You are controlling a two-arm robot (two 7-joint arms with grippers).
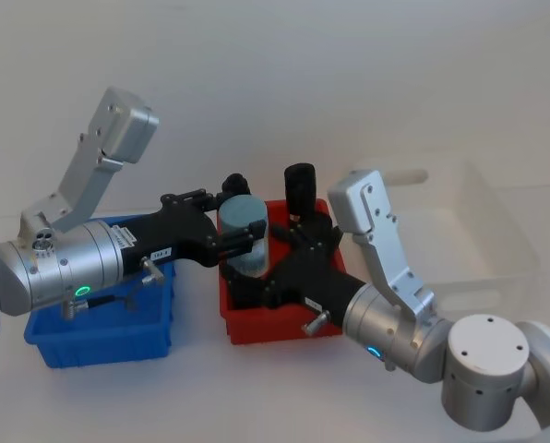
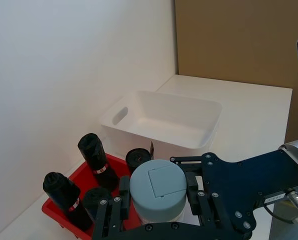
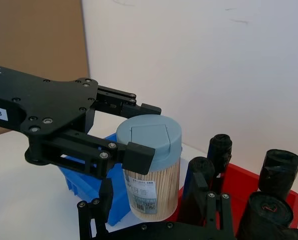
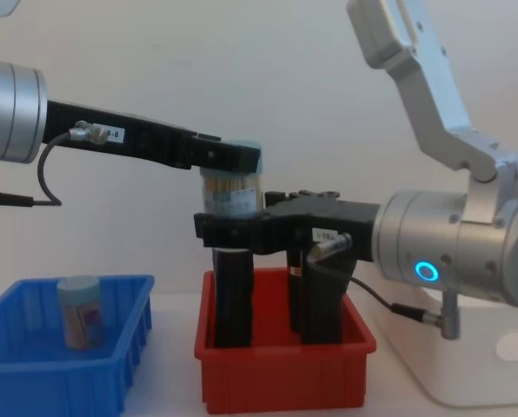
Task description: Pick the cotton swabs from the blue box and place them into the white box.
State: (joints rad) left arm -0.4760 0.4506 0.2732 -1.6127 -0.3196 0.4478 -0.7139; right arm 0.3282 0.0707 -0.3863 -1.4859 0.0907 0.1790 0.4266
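One cotton swabs jar [image 3: 151, 170] is pinched by the left gripper [image 3: 145, 131] over the red bin [image 1: 275, 328], white box [image 1: 506, 242] at 3 o'clock. The right gripper [image 3: 151, 207], seemingly spread, should be centred before closing.

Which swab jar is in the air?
The jar gripped at its lid by the left end effector, above the red bin, right end effector around its base. The other jar stands in the blue box.

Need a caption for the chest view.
Left gripper holds a cotton swabs jar by its top above the red bin; right gripper brackets its base.
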